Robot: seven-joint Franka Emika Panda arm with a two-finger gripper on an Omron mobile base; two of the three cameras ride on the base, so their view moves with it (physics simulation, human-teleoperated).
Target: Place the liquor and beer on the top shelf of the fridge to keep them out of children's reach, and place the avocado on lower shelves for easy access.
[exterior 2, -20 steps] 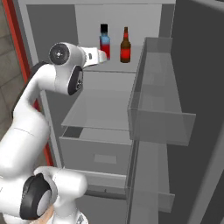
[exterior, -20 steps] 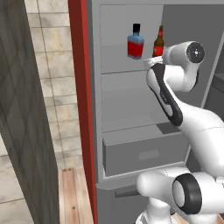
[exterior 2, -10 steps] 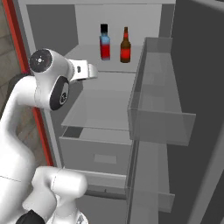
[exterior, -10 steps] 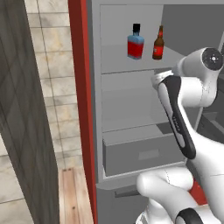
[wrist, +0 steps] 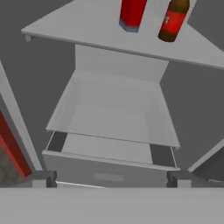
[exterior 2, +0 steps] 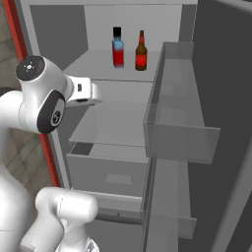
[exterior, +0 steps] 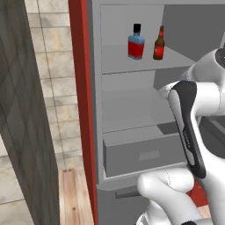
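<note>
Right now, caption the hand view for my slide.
Liquor and beer upright on the top shelf; bare lower shelves below.

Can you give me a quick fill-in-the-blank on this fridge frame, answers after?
1. The liquor and the beer both stand on the ___ shelf of the fridge.
2. Seen in the right base view, the liquor stands to the ___ of the beer.
3. The gripper is ___ and holds nothing.
4. The shelf under the bottles carries ___ bottles.

Missing words: top; left; open; no
</note>
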